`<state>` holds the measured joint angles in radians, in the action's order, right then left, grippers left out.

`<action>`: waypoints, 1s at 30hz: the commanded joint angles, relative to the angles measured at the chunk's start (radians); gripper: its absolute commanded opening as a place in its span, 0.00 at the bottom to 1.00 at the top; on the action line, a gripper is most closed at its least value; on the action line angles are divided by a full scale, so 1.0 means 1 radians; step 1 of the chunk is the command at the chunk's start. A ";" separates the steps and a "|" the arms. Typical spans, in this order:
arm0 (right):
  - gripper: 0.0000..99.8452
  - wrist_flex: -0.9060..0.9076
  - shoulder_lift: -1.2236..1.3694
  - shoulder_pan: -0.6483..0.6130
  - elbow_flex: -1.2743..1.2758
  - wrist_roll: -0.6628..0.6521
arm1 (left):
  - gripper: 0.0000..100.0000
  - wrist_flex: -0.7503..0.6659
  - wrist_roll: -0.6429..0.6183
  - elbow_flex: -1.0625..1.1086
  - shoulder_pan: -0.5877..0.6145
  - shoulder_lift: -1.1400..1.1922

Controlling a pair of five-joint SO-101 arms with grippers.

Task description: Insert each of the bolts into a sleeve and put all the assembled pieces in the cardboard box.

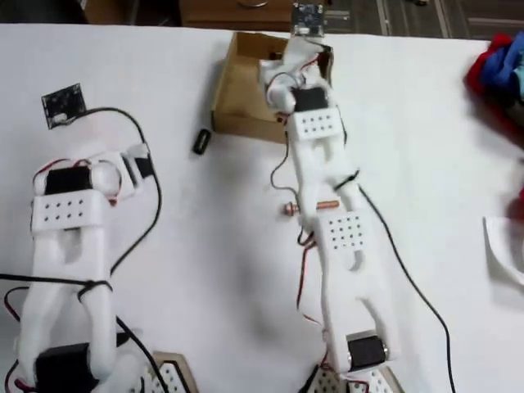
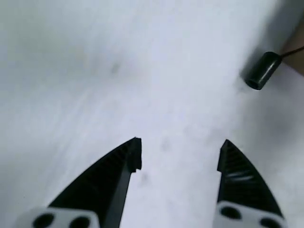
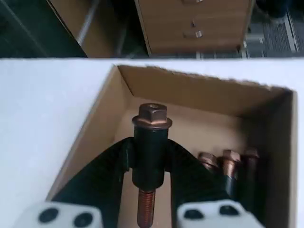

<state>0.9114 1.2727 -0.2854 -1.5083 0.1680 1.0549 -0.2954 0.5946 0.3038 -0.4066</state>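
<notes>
Depositing step: right hand point(image 3: 151, 164), clenched on a sleeved bolt point(image 3: 150, 142), hangs over the cardboard box point(image 3: 199, 92); release into it seems next. Left hand point(image 2: 179, 154), released, sits near a loose sleeve point(image 2: 260, 70) beside the box.

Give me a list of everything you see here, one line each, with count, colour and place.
Brown cardboard box: one, brown, far side of the white table.
Copper bolts in black sleeves: three, side by side inside the box.
Held copper bolt in a black sleeve: one, above the box.
Loose black cylindrical sleeve: one, on the table beside the box.
Loose copper bolt: one, on the table, partly under the right arm.
Red and blue cloth: one pile, at the table's edge.
Left gripper: one, black fingers, open over bare table.
Right gripper: one, black fingers, shut on the held bolt and sleeve.
</notes>
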 commanded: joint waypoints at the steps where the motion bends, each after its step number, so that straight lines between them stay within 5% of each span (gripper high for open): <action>1: 0.02 -0.041 0.027 -0.001 -0.112 -0.006 | 0.27 -0.018 0.005 0.005 0.023 -0.012; 30: 0.02 0.070 0.054 -0.025 -0.018 -0.002 | 0.27 -0.063 0.006 0.004 0.018 -0.012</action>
<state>0.9851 1.3326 -0.3023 -1.5205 0.1665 1.0134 -0.2954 0.6038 0.3161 -0.4066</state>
